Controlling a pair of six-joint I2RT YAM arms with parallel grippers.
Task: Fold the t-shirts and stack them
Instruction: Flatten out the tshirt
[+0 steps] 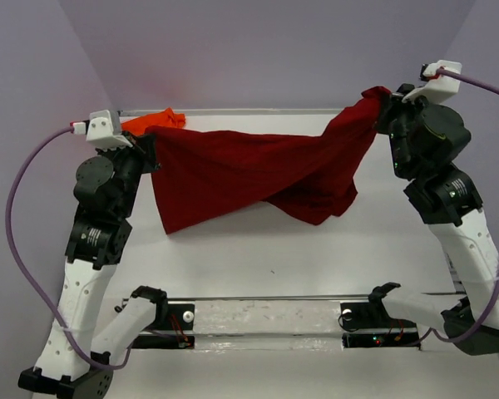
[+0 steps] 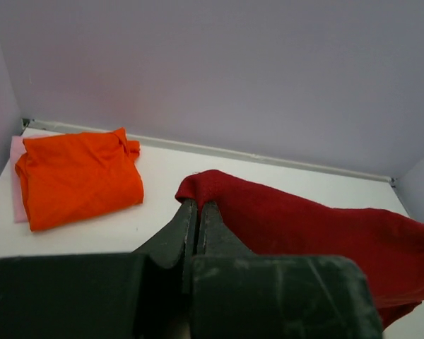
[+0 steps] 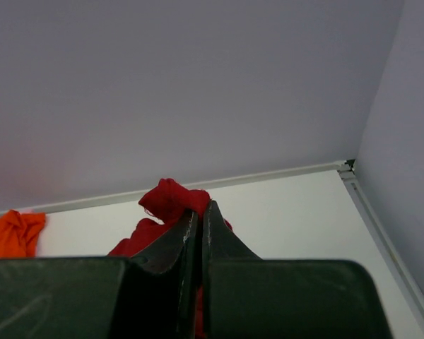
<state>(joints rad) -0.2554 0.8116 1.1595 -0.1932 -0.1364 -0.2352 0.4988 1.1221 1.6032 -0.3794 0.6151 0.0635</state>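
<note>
The dark red t-shirt (image 1: 249, 170) hangs stretched between both arms above the table, its lower folds sagging toward the surface. My left gripper (image 1: 150, 145) is shut on its left corner (image 2: 198, 185). My right gripper (image 1: 384, 101) is shut on a bunched end of the same shirt (image 3: 171, 199), held higher. The orange t-shirt (image 2: 78, 175) lies folded at the far left corner of the table (image 1: 154, 121), apart from both grippers.
A pale pink cloth edge (image 2: 18, 180) shows under the orange t-shirt. Lavender walls (image 1: 258, 50) close in the table on the back and sides. A clear strip with the arm mounts (image 1: 266, 320) runs along the near edge.
</note>
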